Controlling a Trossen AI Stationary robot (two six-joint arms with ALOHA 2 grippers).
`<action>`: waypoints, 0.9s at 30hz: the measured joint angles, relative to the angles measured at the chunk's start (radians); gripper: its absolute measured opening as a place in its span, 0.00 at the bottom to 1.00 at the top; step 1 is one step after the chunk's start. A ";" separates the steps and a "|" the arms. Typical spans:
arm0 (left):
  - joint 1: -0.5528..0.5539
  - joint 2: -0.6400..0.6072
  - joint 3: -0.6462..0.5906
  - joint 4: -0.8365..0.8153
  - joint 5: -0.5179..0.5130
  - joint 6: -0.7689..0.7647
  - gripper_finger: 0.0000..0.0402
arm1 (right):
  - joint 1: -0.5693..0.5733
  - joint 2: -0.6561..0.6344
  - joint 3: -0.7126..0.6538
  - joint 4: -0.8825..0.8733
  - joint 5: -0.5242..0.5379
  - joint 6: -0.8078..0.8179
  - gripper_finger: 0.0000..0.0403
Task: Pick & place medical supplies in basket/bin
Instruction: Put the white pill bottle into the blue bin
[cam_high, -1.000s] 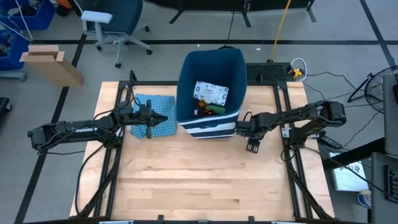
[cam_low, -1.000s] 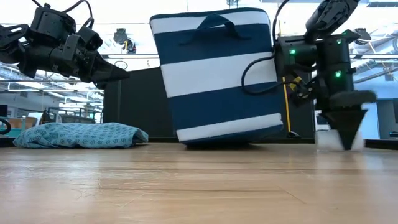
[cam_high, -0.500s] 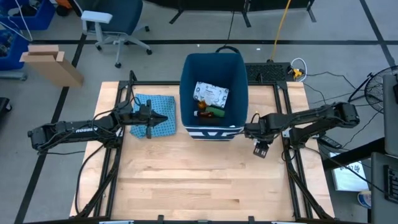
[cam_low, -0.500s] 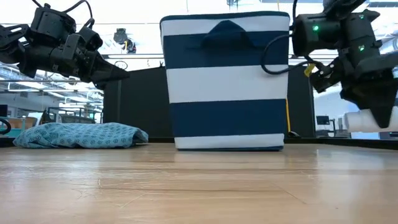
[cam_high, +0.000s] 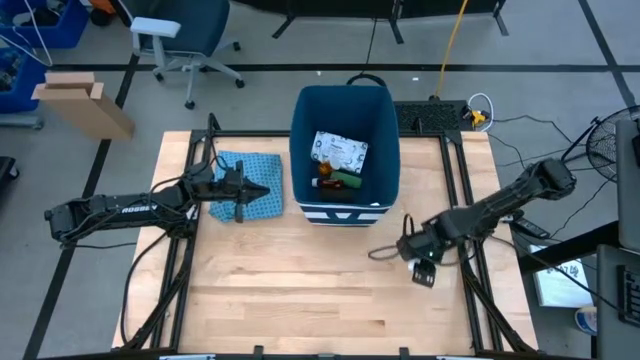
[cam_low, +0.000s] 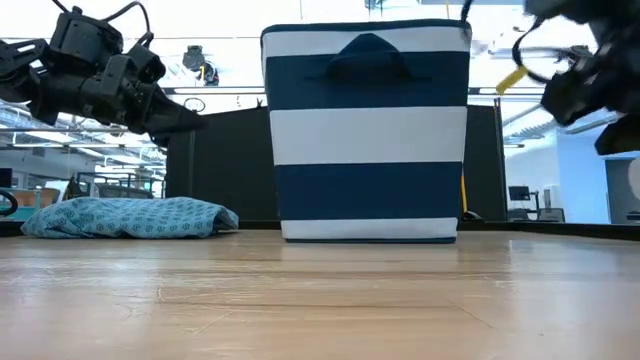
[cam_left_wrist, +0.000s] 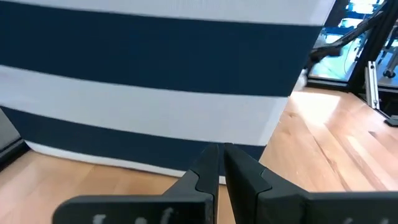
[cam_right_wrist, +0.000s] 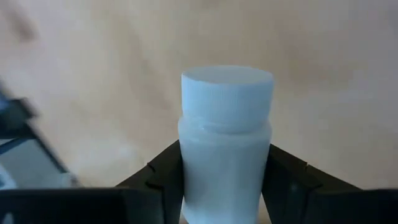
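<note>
Now the right gripper (cam_right_wrist: 225, 186) pinches a white bottle (cam_right_wrist: 225, 146), a smooth plastic cylinder with a ribbed cap, its long axis running straight out between the fingers, cap end forward, over bare wood. Behind that gripper stands the bin (cam_high: 345, 205), soft-walled, navy with white stripes, holding a flat white packet (cam_high: 342, 150). Above a crumpled blue cloth (cam_high: 262, 170), the left gripper (cam_left_wrist: 220, 163) is pressed together, pointing at the bin.

Upright striped bin (cam_high: 346, 100) holds packet (cam_high: 341, 151), bottle (cam_high: 328, 183), green cylinder (cam_high: 347, 178).

White bottle (cam_right_wrist: 226, 143) base hidden between fingers (cam_right_wrist: 289, 183)
</note>
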 joint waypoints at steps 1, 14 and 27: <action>0.000 0.000 0.000 -0.007 0.000 0.000 0.06 | 0.033 0.000 0.000 0.048 -0.001 0.021 0.39; 0.000 0.000 0.000 -0.010 0.000 0.004 0.06 | 0.164 -0.002 0.079 0.555 0.064 -0.147 0.38; 0.000 0.000 0.000 -0.008 -0.002 0.020 0.06 | 0.032 -0.283 0.380 0.371 0.640 -0.865 0.38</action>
